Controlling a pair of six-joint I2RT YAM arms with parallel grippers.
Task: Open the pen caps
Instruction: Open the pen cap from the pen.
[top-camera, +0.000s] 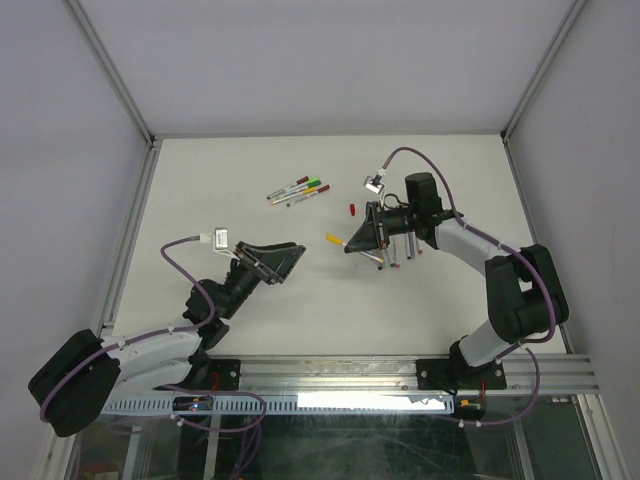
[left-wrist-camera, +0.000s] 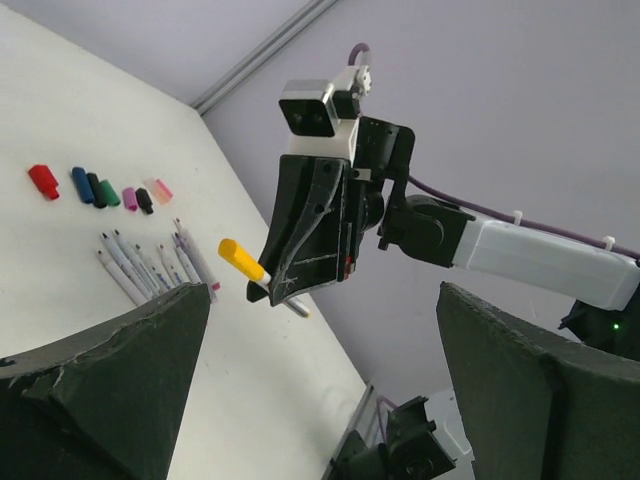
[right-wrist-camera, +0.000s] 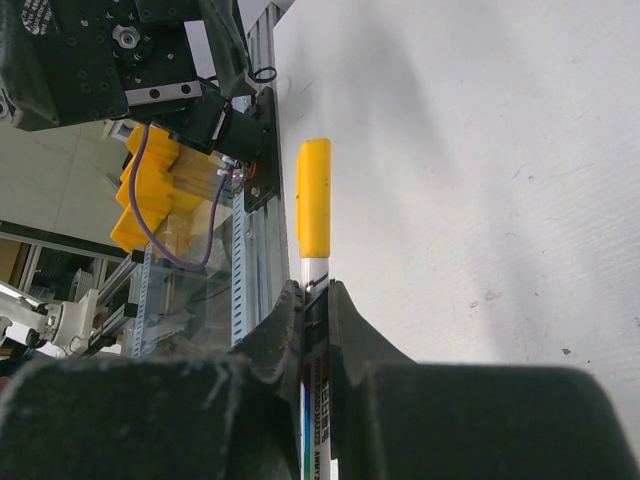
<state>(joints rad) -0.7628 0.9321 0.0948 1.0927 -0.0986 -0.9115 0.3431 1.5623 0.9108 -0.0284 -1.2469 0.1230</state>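
Observation:
My right gripper (top-camera: 352, 244) is shut on a white pen (right-wrist-camera: 316, 290) with its yellow cap (right-wrist-camera: 314, 198) still on. The capped end sticks out past the fingertips, above the table, toward my left gripper; the cap also shows in the top view (top-camera: 334, 239) and the left wrist view (left-wrist-camera: 240, 259). My left gripper (top-camera: 290, 265) is open and empty, a short way left of the yellow cap, jaws wide and facing it. Several loose caps lie in a row, led by a red one (left-wrist-camera: 43, 181). Several uncapped pens (left-wrist-camera: 150, 262) lie beside them.
A bunch of capped pens (top-camera: 297, 190) lies at the back middle of the table. A red cap (top-camera: 353, 208) lies just behind the right gripper. The uncapped pens (top-camera: 398, 252) lie under the right arm. Metal frame posts and grey walls ring the white table (top-camera: 220, 180).

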